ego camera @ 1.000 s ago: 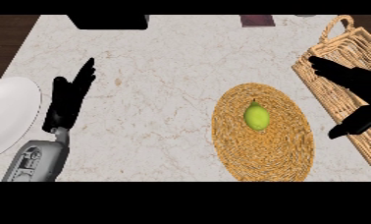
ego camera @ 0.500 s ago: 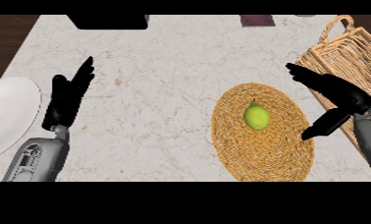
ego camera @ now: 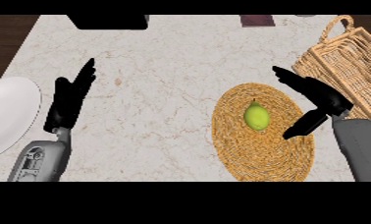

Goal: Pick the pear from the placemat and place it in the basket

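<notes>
The pear is lying on the mat, the right hand hovering wide open at its 3 o'clock. The left hand is resting open at 9 o'clock.

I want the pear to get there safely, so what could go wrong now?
The pear is round and lies loose on the placemat; the open right hand beside it might nudge it and set it rolling. The basket has a handle, which the hand could bump while carrying the pear over.

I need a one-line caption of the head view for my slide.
Open right hand beside the pear on the placemat, basket at right, left hand resting open.
</notes>
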Controlling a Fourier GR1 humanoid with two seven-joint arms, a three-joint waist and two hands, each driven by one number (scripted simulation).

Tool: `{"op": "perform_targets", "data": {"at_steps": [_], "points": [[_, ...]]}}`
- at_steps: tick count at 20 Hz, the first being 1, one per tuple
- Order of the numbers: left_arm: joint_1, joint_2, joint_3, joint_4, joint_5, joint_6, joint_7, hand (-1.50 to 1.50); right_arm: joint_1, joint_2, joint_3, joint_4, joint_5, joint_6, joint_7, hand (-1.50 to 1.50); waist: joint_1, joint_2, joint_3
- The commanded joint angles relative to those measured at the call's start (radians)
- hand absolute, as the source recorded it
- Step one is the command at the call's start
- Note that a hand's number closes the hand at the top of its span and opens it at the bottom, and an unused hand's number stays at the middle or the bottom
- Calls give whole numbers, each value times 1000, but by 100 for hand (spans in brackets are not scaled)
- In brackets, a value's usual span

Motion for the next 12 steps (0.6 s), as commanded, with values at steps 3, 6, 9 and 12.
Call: {"op": "perform_targets", "data": {"at_steps": [3,6,9,12], "points": [[-7,3,26,-41,-21,-18,40,0,25,69,22,8,69,-48,-22,-150,1,0,0],[-65,-20,37,66,-32,-17,-16,0,-24,97,23,89,101,-76,-58,-150,0,1,0],[-4,-26,40,-34,-23,-39,34,0,-12,116,23,52,107,-66,-13,-150,0,0,0],[6,-17,56,-21,-25,-55,12,0,-30,91,19,94,118,-19,-32,-150,1,0,0]]}}
